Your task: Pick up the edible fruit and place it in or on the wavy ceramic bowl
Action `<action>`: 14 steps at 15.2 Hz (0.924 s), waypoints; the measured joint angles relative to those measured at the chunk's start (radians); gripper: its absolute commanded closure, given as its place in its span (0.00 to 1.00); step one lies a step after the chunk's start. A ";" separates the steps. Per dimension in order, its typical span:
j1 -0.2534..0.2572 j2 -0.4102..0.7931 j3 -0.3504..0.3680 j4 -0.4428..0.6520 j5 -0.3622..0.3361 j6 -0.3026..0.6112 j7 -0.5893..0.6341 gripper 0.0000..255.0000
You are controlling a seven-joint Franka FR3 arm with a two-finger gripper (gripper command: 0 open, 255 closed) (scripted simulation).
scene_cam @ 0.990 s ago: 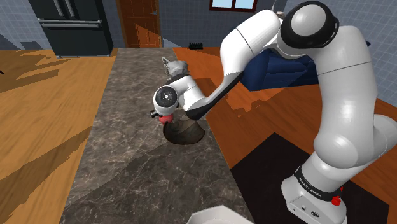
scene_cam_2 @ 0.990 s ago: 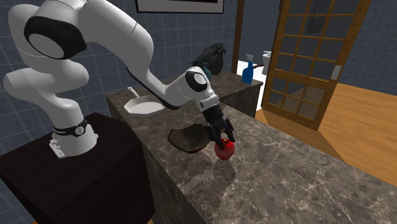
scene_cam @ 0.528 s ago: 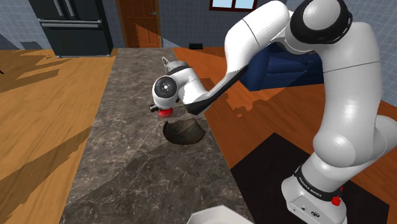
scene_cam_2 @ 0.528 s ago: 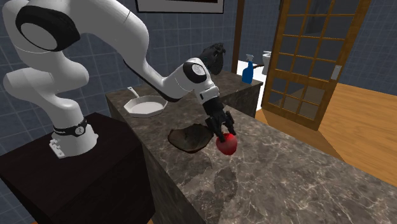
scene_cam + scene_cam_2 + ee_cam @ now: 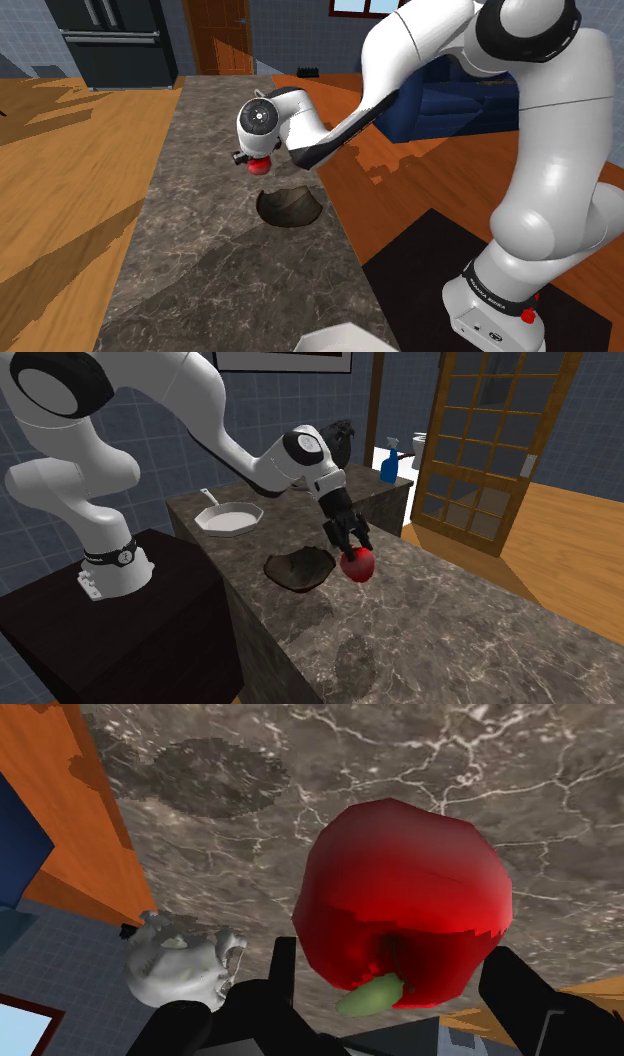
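Jaws are seen closed on a red apple (image 5: 405, 894), which is clasped between the two black fingers (image 5: 283, 966) with its green stem turned towards the hand. The gripper (image 5: 349, 545) is pointed downward at the end of the white arm (image 5: 215, 422), and the apple is held in the air, clear of the dark marbled countertop (image 5: 200, 250).

A dark, wavy-rimmed bowl (image 5: 297, 570) is set on the countertop near the edge closest to the stand (image 5: 150, 602). In the second exterior view the apple is seen just to the right of the bowl and higher than its rim. In the shoulder view it is placed just above the bowl's far rim, towards that view's left.

A round shadow (image 5: 355, 657) is cast on the stone nearer the second exterior camera. A white frying pan (image 5: 230, 517) is seen behind the bowl, well apart from it. A blue spray bottle (image 5: 390, 462) is stood farther back, beside a glazed wooden door (image 5: 480, 442). An orange wood floor (image 5: 70, 130) and a blue sofa (image 5: 450, 110) are seen on either side of the counter in the shoulder view.
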 measured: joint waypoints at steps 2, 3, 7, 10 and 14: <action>-0.008 -0.014 0.011 0.003 0.020 -0.001 -0.018 1.00; -0.013 -0.022 0.017 0.005 0.032 -0.002 -0.029 1.00; -0.038 -0.058 0.044 0.005 0.078 0.000 -0.069 1.00; -0.053 -0.081 0.063 0.015 0.114 -0.003 -0.103 1.00; -0.104 -0.160 0.109 -0.044 0.170 0.018 -0.111 1.00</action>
